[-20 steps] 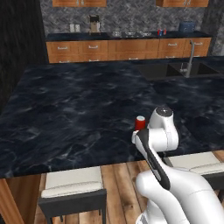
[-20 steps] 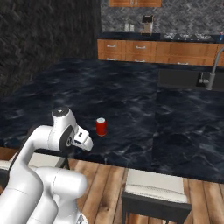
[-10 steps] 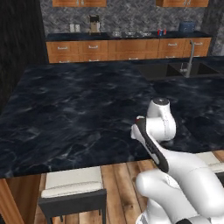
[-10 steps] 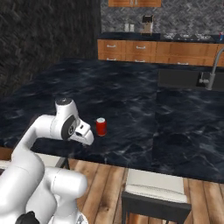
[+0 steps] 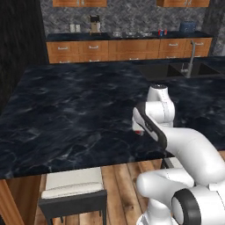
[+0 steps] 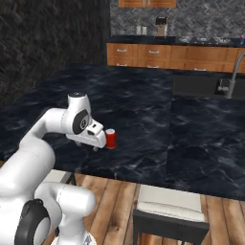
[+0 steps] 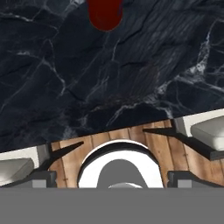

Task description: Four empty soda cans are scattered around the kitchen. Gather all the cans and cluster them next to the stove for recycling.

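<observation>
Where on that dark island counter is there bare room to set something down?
Most of the marble counter is bare, from the red can back to the sink. It is tight only at the near edge, where the open claw hangs beside the can.

Honestly can't read any text anywhere here. The red soda can on the counter has no legible brand or label, and the cabinets behind it carry no signs or numbers.

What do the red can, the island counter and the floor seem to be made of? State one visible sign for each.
Can: probably painted metal; silvery top.
Counter: looks like polished dark marble; pale veins.
Floor: apparently wood; brown grained planks.
</observation>
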Controlling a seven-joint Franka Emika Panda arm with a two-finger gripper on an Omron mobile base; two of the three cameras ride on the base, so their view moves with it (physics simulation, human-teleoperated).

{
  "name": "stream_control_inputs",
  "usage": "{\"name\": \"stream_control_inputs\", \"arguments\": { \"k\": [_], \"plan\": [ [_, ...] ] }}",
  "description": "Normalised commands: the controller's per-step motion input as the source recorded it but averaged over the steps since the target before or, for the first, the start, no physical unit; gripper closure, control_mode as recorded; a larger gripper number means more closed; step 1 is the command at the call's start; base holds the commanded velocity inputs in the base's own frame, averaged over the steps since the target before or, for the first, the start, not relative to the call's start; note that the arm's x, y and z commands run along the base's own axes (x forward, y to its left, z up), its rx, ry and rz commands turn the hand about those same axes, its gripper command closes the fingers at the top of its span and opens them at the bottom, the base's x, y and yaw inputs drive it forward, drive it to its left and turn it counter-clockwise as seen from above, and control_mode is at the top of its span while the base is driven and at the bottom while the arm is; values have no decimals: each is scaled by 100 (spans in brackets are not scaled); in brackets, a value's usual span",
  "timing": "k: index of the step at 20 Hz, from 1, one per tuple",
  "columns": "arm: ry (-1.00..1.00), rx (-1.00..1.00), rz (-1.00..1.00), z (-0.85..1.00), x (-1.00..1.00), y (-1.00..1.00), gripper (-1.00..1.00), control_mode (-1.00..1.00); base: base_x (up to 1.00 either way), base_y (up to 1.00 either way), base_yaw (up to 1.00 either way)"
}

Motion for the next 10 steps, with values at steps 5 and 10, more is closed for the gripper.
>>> {"name": "stream_control_inputs", "arguments": {
  "k": [5, 10],
  "plan": [
    [0, 0, 8, -1, 0, -13, -100, -100, 0, 0, 0],
    [0, 0, 5, 1, 12, -12, -100, -100, 0, 0, 0]
  ]
}}
